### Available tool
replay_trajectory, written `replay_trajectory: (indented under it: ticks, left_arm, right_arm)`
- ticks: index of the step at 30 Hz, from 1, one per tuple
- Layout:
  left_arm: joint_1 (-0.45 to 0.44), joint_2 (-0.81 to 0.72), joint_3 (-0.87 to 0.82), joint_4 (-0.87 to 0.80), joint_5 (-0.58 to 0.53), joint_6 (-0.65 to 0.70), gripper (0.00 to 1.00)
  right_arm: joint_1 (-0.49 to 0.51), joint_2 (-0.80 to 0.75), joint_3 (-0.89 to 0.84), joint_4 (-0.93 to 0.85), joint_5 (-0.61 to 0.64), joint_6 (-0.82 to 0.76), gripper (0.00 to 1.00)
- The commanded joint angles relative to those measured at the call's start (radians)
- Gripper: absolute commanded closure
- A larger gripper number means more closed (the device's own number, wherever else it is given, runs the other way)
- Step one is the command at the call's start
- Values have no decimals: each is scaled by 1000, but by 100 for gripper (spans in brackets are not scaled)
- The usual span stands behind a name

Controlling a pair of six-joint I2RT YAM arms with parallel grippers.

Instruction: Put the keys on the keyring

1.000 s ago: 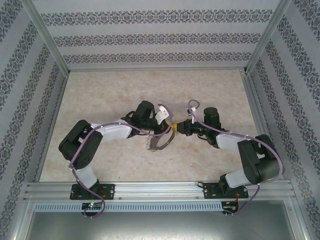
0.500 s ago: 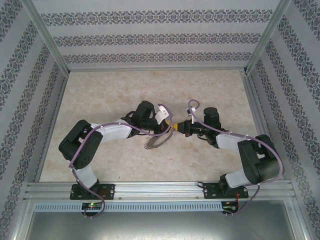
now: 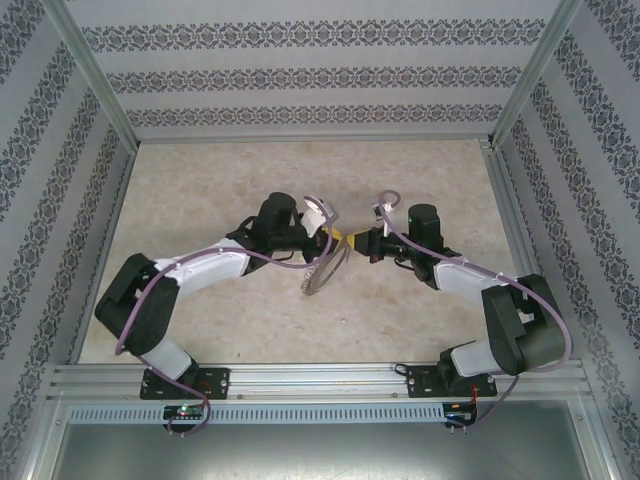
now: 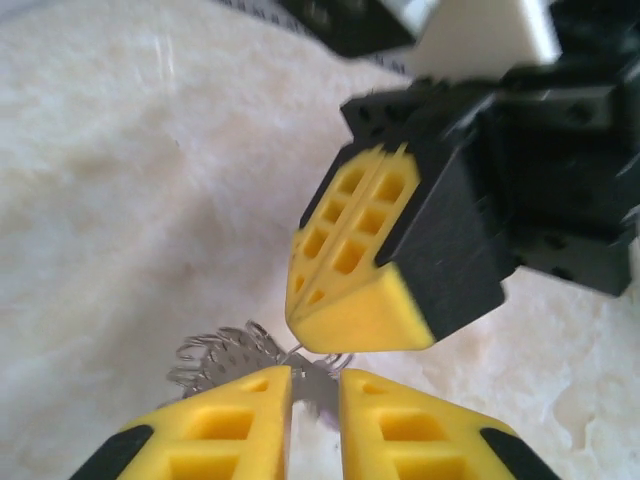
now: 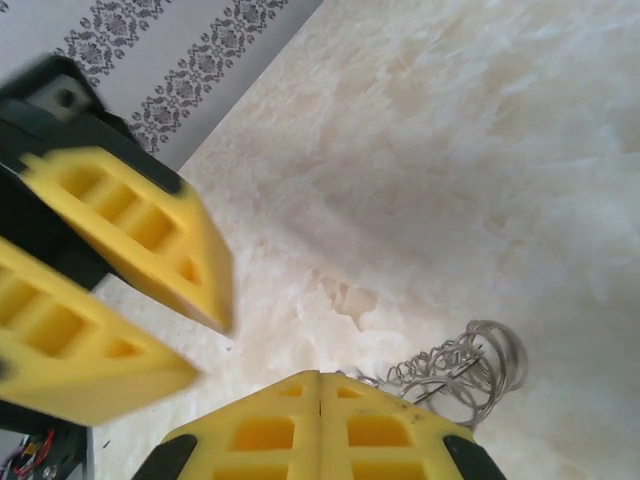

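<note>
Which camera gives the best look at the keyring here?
Right wrist: the keyring is close, its silvery loops distinct beside the right claw. The top view shows the hoop tiny, nearly edge-on; the left wrist shows a blurred fringe partly behind the left claw.

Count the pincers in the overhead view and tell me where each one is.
2. The left pincer sits at mid-table, pointing right. The right pincer faces it, pointing left, and their yellow tips nearly meet at the keyring. None appears hidden.
</note>
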Motion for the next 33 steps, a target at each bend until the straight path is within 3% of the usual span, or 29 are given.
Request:
replay_trajectory:
  ticks: [1, 7, 18, 33]
  left_arm:
    - [35, -57, 0, -12, 18, 6, 76]
    - [79, -47, 61, -95, 124, 12, 74]
    - [125, 2, 108, -89, 187, 14, 74]
    - [202, 43, 210, -202, 364, 102, 74]
  right_arm:
    - [1, -33, 79, -81, -4, -61, 100]
    - [1, -13, 185, -122, -40, -70, 100]
    - [-2, 40, 337, -203, -130, -90, 100]
    - [19, 62, 379, -214, -183, -81, 100]
